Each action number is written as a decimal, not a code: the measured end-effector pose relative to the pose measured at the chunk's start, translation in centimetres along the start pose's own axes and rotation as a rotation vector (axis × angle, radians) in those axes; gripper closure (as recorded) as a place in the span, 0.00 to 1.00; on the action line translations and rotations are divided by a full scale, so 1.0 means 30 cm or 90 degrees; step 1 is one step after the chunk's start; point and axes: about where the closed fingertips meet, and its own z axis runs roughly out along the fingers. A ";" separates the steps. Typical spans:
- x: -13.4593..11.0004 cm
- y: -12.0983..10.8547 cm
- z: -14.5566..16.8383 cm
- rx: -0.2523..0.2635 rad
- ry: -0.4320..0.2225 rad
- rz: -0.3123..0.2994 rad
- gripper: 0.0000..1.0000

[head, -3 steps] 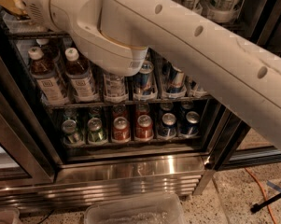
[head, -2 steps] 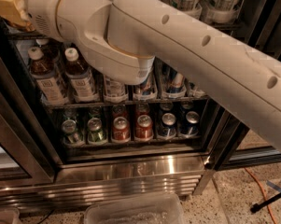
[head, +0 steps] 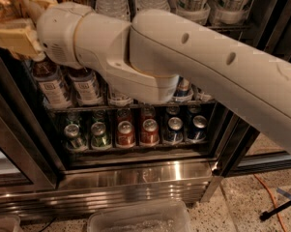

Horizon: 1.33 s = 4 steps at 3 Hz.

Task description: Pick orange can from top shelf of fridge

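At the upper left of the camera view, the gripper (head: 17,25) reaches onto the top shelf (head: 223,27) of the fridge (head: 135,178); it clasps the orange can (head: 2,4), in the frame's corner.

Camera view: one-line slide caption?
Arm spans the fridge front, gripper at the top shelf's left end, above racks of bottles and short cans.

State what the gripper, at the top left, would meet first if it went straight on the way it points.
The orange can is already held between its fingers; depth is unclear, so what it would meet beyond that cannot be told.
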 end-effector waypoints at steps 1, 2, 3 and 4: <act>0.058 0.034 -0.079 -0.043 0.026 0.035 1.00; 0.098 0.049 -0.172 -0.078 0.045 0.075 1.00; 0.105 0.058 -0.254 -0.115 0.068 0.100 1.00; 0.094 0.107 -0.462 -0.096 0.075 0.133 1.00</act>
